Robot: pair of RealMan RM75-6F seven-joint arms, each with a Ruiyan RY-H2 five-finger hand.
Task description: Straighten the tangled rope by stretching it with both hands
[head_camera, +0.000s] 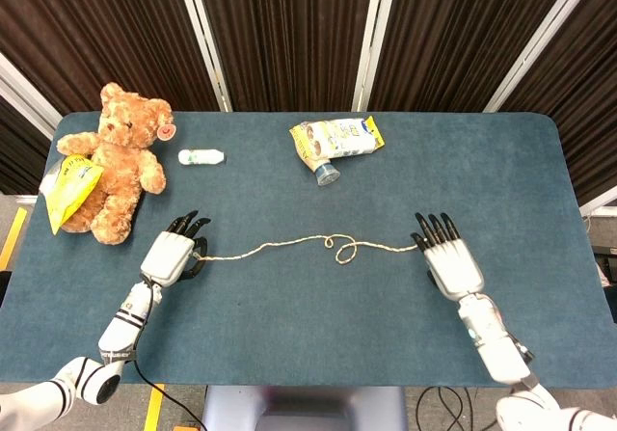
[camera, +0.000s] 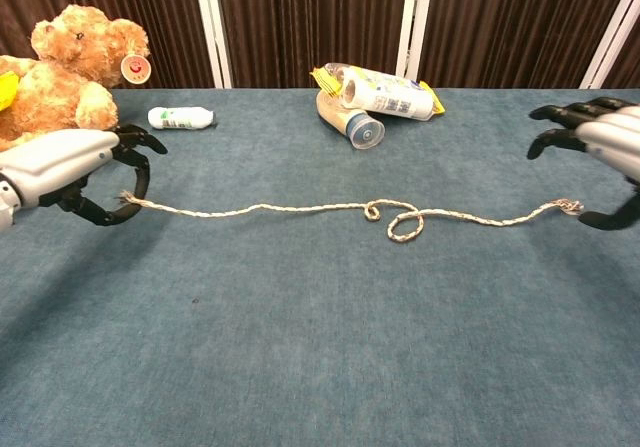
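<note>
Running across the middle of your blue felt-like surface, the thin twisted cream rope keeps two small loops near its centre. Your left hand pinches its frayed end; your right hand, partly cut off, hangs spread beside the other end.

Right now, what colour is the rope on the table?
The rope is off-white with brown flecks, clearest in the chest view.

curtained lab, blue-felt table
</note>
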